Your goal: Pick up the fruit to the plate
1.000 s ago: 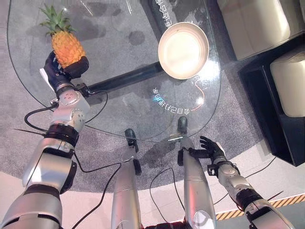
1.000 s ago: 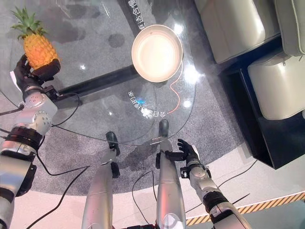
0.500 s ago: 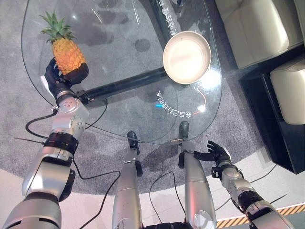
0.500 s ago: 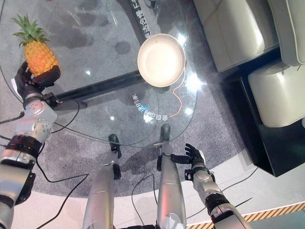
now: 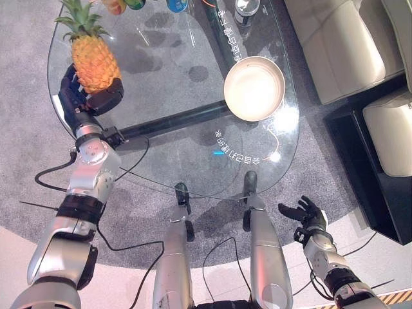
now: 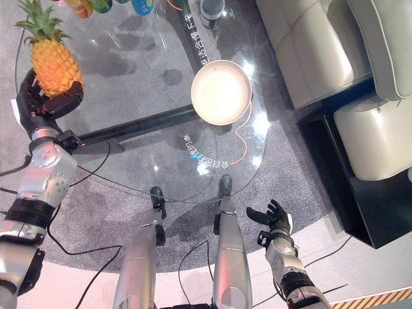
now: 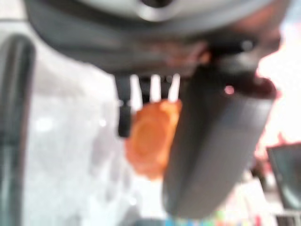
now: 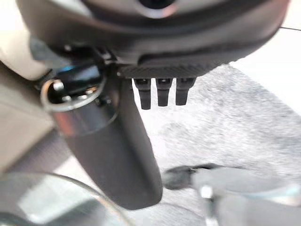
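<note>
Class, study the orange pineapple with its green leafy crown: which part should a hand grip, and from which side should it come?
Grip the orange pineapple round its lower body, coming from below and behind, as the left hand does now. The body is broad and rounded there, so curled fingers wrap it; the fruit is tipped over, and its spiky green crown at the far end offers no firm hold.

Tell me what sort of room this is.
Probably a lounge or reception corner: a rounded clear glass coffee table stands on grey carpet, with cream cushioned seats beside it.

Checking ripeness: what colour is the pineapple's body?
Orange-yellow pineapple, green crown; clearest in the left eye view.
</note>
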